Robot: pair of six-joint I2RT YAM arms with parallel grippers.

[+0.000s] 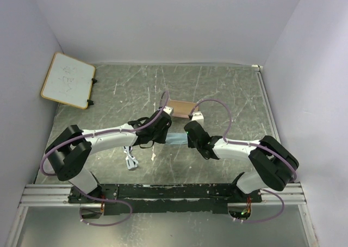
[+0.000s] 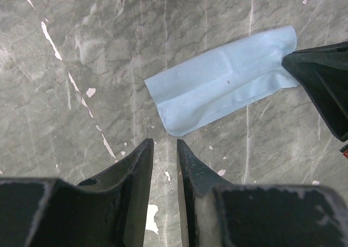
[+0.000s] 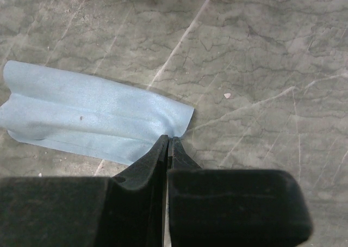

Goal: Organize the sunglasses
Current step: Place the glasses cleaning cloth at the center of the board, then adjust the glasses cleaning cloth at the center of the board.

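The sunglasses [image 1: 130, 161], a small white looped frame, lie on the table near the left arm's forearm, well short of both grippers. A light blue cloth [image 2: 223, 78] lies folded flat between the grippers. My left gripper [image 2: 165, 143] stands just off the cloth's near corner, its jaws a little apart with only bare table between them. My right gripper [image 3: 169, 139] is shut on the cloth's [image 3: 92, 116] opposite edge, which puckers at the tips. In the top view the left gripper [image 1: 165, 135] and right gripper [image 1: 187, 140] face each other across the cloth [image 1: 176, 139].
A tan-pink case [image 1: 182, 108] lies just behind the two grippers. A small whiteboard [image 1: 68, 79] leans at the back left corner. White walls close the table [image 1: 228, 89] on three sides. The right gripper's black fingers [image 2: 321, 78] show at the right of the left wrist view.
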